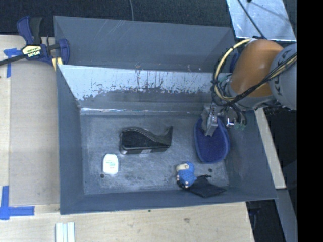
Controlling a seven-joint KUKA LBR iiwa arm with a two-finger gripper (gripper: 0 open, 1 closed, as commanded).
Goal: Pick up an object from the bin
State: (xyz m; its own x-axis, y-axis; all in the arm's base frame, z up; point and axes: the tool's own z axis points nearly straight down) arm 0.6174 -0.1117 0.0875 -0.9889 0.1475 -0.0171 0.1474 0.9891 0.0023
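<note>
Checking the right half of the frame for you: the gripper (211,126) hangs down from the orange-covered wrist (255,67) at the right side of the bin (151,47), close to its right wall. You'll see cables (222,72) looping round that wrist cover.

The gripper's tip sits on the upper end of a dark blue oval thing (212,147). It looks soft, like a pouch or a slipper toe. It lies on the bin floor right of centre, long axis running roughly top to bottom in the frame. Tip and blue thing overlap in the view. I can't tell whether it's gripped or merely touched, nor how wide the hand stands.

Rest of the floor, all apart from the gripper:
- a black curved thing (145,139), shoe-like in outline, mid-floor, left of the blue oval with a clear gap
- a small white round thing (110,164), lower left, near the black one, not touching
- a small blue-and-yellow thing (185,174), lower centre-right, just below the blue oval
- a flat black piece (208,189), touching or just beside that one, at the front wall
</note>
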